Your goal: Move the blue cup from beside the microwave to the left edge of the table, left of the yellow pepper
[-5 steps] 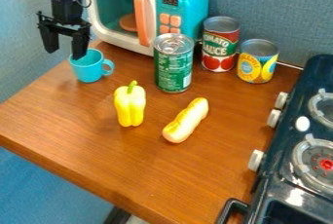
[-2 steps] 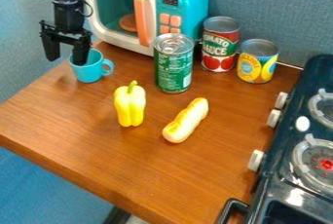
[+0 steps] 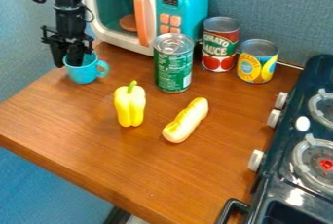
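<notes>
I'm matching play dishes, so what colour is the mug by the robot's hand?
The mug is turquoise blue, seen best in the camera view.

Cup [image 3: 83, 74], one. Plain turquoise-blue, smooth and glossy, with a round open mouth and walls that narrow toward the base. Single looped handle [image 3: 103, 68] in the same colour, turned to the right in the camera view. Condition: whole. Pose: roughly upright, mouth up. State: pinched at the wall in my gripper [image 3: 68, 62], one finger inside the mouth, the other outside against the left of the rim. Location: far left part of the brown wooden tabletop [image 3: 78, 125], close to its left edge, near the front left corner of the toy microwave [image 3: 120, 39]. Contents: hidden from my view.
</notes>
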You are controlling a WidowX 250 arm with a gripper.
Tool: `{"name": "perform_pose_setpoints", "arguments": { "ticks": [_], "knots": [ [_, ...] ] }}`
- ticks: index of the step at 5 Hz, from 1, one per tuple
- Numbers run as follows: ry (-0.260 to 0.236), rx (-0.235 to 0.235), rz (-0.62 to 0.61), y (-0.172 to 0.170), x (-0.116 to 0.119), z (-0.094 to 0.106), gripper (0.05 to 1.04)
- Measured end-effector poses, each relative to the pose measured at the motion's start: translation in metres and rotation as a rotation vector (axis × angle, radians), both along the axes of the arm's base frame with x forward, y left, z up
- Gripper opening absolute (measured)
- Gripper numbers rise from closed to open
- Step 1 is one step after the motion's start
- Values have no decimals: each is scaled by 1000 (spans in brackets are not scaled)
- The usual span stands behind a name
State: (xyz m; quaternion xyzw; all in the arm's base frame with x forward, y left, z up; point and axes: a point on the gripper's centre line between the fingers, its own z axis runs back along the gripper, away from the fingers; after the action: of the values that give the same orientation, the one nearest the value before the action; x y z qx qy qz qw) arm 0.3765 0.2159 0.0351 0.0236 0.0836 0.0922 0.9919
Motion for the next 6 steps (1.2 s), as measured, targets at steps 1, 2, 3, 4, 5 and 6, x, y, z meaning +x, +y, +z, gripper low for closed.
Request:
{"name": "perform_pose_setpoints", "arguments": {
  "ticks": [1,2,3,4,5,6],
  "knots": [
    [-10,5,3,1,2,0,194],
    [-26,-10,6,-5,-1,-1,125],
    [-72,-54,-2,-16,-7,4,106],
    [-102,-111,7,-18,-23,17,106],
    [-80,-161,43,-12,-62,29,106],
    [-17,-170,18,-12,-96,26,106]
  ]
}}
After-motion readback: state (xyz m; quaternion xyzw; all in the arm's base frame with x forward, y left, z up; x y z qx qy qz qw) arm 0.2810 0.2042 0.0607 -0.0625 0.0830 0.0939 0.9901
